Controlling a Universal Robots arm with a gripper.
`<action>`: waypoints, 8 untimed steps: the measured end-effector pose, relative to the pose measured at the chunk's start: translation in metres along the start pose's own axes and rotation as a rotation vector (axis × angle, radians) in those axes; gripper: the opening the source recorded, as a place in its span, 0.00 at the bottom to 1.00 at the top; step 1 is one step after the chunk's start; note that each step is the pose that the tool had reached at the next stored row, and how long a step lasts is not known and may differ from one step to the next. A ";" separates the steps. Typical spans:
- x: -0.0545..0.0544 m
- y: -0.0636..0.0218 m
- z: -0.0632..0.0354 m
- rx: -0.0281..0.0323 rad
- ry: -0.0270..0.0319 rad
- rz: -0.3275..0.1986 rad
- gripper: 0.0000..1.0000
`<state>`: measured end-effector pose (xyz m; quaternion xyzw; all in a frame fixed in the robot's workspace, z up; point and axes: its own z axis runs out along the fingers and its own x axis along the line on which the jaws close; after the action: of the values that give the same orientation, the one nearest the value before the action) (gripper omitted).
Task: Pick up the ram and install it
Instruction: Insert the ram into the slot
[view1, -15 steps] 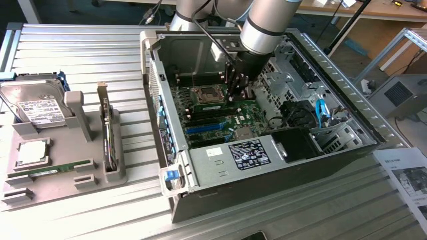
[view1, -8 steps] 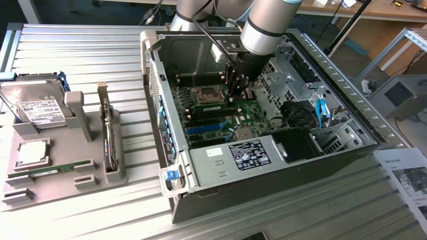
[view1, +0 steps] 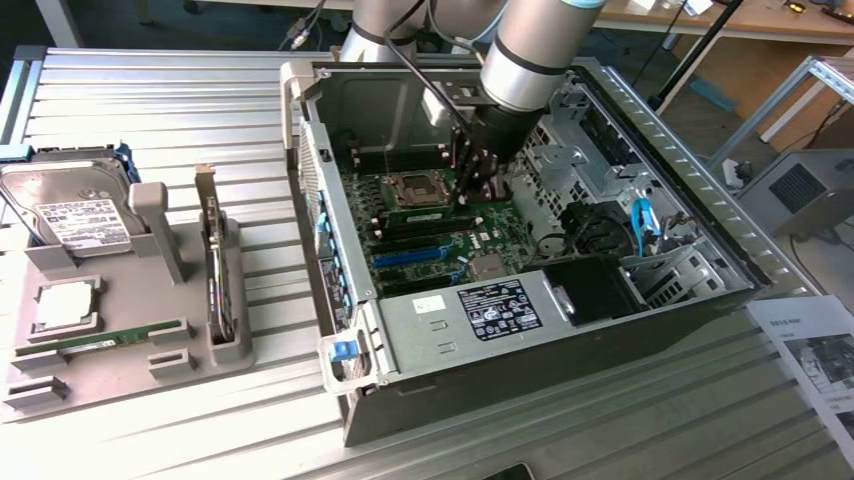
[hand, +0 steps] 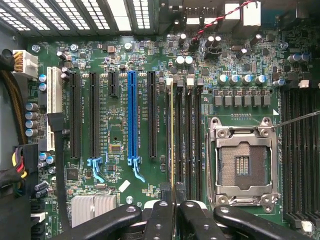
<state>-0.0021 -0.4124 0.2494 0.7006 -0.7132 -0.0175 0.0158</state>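
Inside the open computer case (view1: 400, 385), my gripper (view1: 471, 192) reaches down to the motherboard (view1: 461, 245), next to the empty processor socket (view1: 418, 187). In the wrist view the gripper (hand: 173, 212) is shut on the ram (hand: 172, 135). The ram shows edge-on as a thin strip, and the black fingers (hand: 159, 220) clamp its near end. It runs along the first of the black memory slots (hand: 186, 135), between the expansion slots and the socket (hand: 242, 162). Whether it is seated in the slot or just above it, I cannot tell.
A grey parts tray (view1: 187, 355) on the exterior view's left holds a hard drive (view1: 74, 210), an upright expansion card (view1: 214, 265), a square silver chip (view1: 64, 305) and a second green stick (view1: 107, 342). Case walls, drive cages and cables (view1: 641, 225) crowd the arm. A printed sheet (view1: 817, 365) lies at the right.
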 end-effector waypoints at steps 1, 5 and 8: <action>0.000 0.0000 0.0010 -0.0001 0.0003 0.000 0.12; 0.000 -0.0002 0.0046 -0.0001 -0.0005 0.000 0.12; 0.000 -0.0002 0.0050 -0.0002 -0.0005 0.000 0.12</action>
<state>-0.0021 -0.4125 0.2445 0.7006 -0.7132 -0.0178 0.0157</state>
